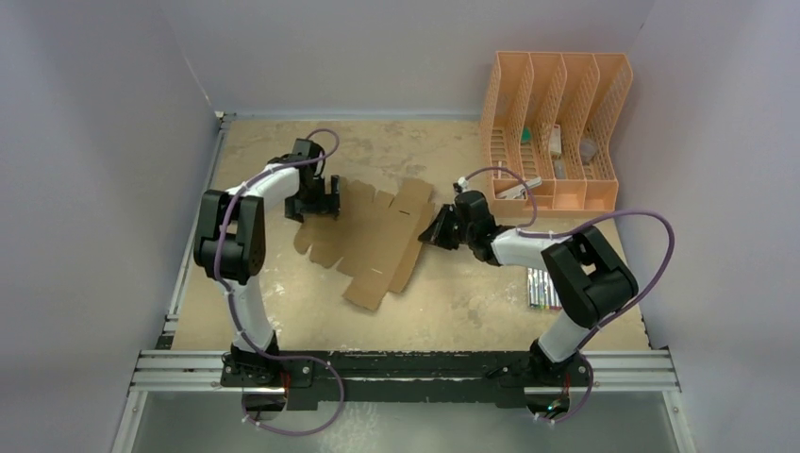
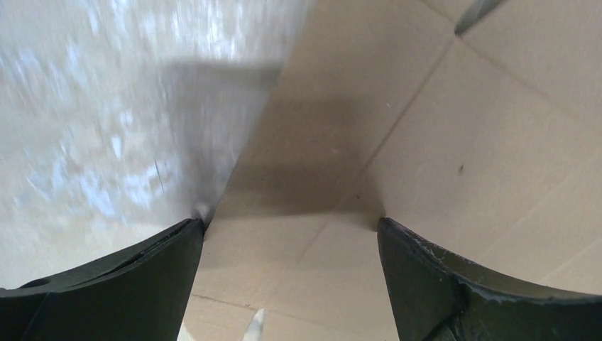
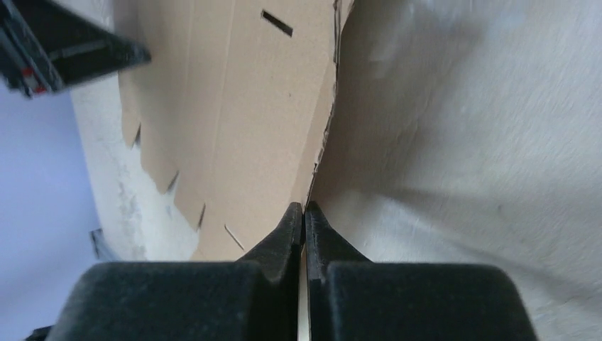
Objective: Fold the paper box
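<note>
Paper box (image 1: 373, 241) lies flat on the worktop (image 1: 462, 307) between your arms; your right end effector (image 3: 304, 207) is pinched shut on its right edge; your left end effector (image 2: 291, 224) hangs wide open astride its left edge.

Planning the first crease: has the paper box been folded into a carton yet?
No, the paper box lies as an unfolded die-cut sheet on the table.

At the far right corner of the worktop (image 1: 453, 316), orange plastic file rack (image 1: 498, 113); holds small items, too small to tell. Near the right edge, pack of coloured markers (image 1: 539, 289), lying flat.
</note>
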You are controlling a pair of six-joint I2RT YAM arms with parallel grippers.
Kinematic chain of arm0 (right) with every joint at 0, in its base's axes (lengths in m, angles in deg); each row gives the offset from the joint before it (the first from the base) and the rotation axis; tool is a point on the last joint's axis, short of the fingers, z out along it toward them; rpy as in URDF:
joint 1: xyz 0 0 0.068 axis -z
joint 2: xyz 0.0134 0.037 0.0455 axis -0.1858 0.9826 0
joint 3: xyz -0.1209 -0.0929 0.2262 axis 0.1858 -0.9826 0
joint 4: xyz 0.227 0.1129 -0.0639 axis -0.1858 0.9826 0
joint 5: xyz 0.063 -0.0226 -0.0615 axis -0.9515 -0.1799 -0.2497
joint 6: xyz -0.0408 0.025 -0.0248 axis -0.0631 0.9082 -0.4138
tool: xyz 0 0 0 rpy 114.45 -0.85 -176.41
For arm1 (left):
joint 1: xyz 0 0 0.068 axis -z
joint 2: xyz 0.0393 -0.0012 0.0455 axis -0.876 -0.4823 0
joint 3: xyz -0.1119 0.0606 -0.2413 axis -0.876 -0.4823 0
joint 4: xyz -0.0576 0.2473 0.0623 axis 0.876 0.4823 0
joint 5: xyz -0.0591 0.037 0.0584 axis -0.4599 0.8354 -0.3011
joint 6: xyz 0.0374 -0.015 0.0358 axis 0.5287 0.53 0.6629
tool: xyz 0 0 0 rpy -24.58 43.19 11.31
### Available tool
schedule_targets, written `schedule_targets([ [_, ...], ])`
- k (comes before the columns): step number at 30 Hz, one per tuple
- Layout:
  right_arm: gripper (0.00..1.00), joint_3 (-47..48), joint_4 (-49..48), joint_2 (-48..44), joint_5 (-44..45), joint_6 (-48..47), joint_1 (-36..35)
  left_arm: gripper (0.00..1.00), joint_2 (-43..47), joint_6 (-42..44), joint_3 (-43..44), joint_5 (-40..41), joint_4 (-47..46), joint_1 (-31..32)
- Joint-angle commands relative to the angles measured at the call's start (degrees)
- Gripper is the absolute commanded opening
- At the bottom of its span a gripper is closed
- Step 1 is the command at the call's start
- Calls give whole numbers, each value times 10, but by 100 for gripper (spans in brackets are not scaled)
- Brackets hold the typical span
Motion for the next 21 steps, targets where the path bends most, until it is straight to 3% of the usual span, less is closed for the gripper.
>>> schedule_targets([
  [1,0,85,101,-17,46,-114,6,91,84,-48,-75,-68,16,-2],
  [6,0,197,202,30,37,-262,18,89,202,-97,-204,-145,-9,6],
  [10,1,305,279,79,8,-391,23,89,311,-156,-309,-158,-23,65],
  [16,25,443,372,171,-6,-524,26,89,455,-281,-410,-174,-59,163],
  [21,42,497,409,176,19,-529,29,90,532,-261,-354,-109,22,163],
])
